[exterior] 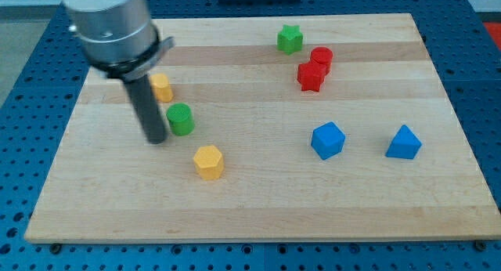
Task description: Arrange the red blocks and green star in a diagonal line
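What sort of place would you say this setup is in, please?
Probably a robotics lab bench: a wooden board lies on a blue perforated table, small coloured blocks such as the green star are scattered on it, and my tip rests just left of the green cylinder.

A green star (289, 38) sits near the view's top edge, right of centre. Just below and to its right lie two red blocks: a red cylinder (321, 57) and a red star (310, 77) (touching each other), forming a short slanted run with the green star.
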